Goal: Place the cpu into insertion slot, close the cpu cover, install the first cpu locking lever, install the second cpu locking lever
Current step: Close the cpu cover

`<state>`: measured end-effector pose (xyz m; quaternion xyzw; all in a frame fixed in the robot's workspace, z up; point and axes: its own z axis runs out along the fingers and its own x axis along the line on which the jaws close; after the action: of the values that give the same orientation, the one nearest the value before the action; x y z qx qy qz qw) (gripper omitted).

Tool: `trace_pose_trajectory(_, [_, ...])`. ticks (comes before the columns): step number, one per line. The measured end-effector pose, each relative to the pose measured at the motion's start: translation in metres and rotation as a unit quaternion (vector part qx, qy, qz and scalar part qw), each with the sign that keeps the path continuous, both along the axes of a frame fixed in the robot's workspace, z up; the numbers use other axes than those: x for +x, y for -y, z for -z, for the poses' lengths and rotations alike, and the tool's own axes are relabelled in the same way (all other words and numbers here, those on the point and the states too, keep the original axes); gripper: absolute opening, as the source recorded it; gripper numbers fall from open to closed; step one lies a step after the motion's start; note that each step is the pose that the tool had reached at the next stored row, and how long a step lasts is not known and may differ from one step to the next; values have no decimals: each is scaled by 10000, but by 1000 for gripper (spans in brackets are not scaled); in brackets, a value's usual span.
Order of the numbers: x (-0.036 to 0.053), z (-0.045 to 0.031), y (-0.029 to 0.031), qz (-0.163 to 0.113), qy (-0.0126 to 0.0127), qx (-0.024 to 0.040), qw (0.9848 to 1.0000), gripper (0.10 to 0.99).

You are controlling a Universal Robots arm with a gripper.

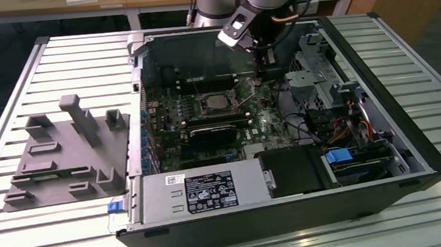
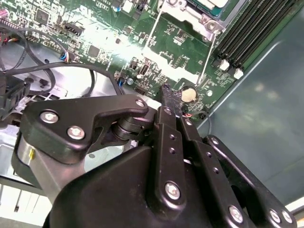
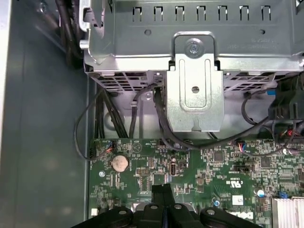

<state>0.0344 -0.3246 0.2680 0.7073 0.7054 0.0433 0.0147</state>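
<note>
The gripper has its two fingertips pressed together with nothing held between them. It hangs low inside the computer case, just above the green board and close to a round silver battery. In the second wrist view, a thin wire lever runs just beside the fingertip. A second wire lever lies farther off. I cannot tell for sure if either one is hooked down. The cpu sits in the insertion slot. That spot is nearer the front than the gripper and toward the exterior view's left, close by but not touching. The cpu cover looks folded down around the chip. So I think the work is at the first locking lever. That job needs the fingertip to meet the thin wire, push it down flat, and tuck it under its catch without slipping off.
</note>
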Motion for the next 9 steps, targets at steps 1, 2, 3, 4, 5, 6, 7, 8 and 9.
trace_pose_trajectory(1, [4, 14, 0, 0, 0, 0, 10000, 106])
trace_pose_trajectory(2, [9, 29, 0, 0, -1, -1, 10000, 106])
trace_pose_trajectory(3, [13, 42, 0, 0, -2, -1, 10000, 106])
trace_pose_trajectory(4, [20, 55, 0, 0, -3, -2, 10000, 106])
trace_pose_trajectory(5, [27, 67, 0, 0, -5, -3, 10000, 106])
trace_pose_trajectory(6, [33, 80, 0, 0, -7, -4, 10000, 106])
trace_pose_trajectory(7, [40, 94, 0, 0, -8, -5, 10000, 106])
trace_pose_trajectory(8, [45, 109, 0, 0, -10, -6, 10000, 106])
trace_pose_trajectory(9, [50, 123, 0, 0, -13, -7, 10000, 106])
